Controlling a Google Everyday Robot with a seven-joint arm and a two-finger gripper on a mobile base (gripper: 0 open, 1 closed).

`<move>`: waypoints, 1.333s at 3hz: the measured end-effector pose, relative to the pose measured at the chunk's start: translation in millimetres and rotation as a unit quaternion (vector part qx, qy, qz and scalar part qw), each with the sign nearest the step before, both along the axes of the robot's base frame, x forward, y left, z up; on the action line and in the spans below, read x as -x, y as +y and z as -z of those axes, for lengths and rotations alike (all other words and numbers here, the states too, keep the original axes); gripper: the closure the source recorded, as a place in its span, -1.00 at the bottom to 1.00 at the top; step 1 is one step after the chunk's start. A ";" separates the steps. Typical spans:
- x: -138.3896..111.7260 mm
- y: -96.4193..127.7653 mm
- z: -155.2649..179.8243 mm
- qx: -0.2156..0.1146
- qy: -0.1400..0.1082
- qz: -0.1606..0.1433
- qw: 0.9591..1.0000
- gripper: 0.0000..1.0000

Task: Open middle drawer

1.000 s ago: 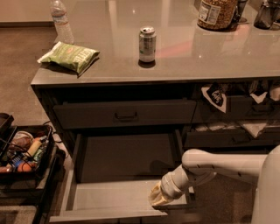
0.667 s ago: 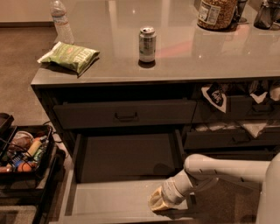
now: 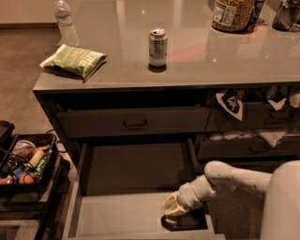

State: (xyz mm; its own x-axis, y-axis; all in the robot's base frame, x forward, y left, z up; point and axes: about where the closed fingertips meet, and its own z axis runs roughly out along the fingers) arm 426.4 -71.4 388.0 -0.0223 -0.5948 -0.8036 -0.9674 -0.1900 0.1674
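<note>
The middle drawer (image 3: 122, 213) is the wide dark grey one pulled far out below the counter. Its pale grey inside floor shows and its front and handle are cut off at the bottom edge. My gripper (image 3: 171, 212) is down inside the drawer's front right corner, on the end of the pale arm (image 3: 234, 177) reaching in from the right. A closed wide drawer (image 3: 135, 123) with a small centred handle sits just above it.
On the counter (image 3: 197, 65) lie a green chip bag (image 3: 75, 60), a water bottle (image 3: 65, 21), a soda can (image 3: 158, 46) and a jar (image 3: 234, 11). Right-hand drawers (image 3: 248, 147) hold snack packets. A black bin (image 3: 26, 164) of items stands at the left on the floor.
My gripper and wrist have shifted slightly down at the drawer's front. The drawer stays pulled out about as far as before.
</note>
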 end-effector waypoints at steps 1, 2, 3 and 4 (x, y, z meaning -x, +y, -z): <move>-46.1 -5.0 3.2 -0.037 0.003 0.018 0.999 1.00; -99.5 -10.9 1.0 -0.072 -0.026 0.046 0.996 1.00; -102.9 -11.6 -1.4 -0.073 -0.028 0.048 0.996 1.00; -100.9 -11.1 -16.6 -0.013 -0.036 0.051 0.998 1.00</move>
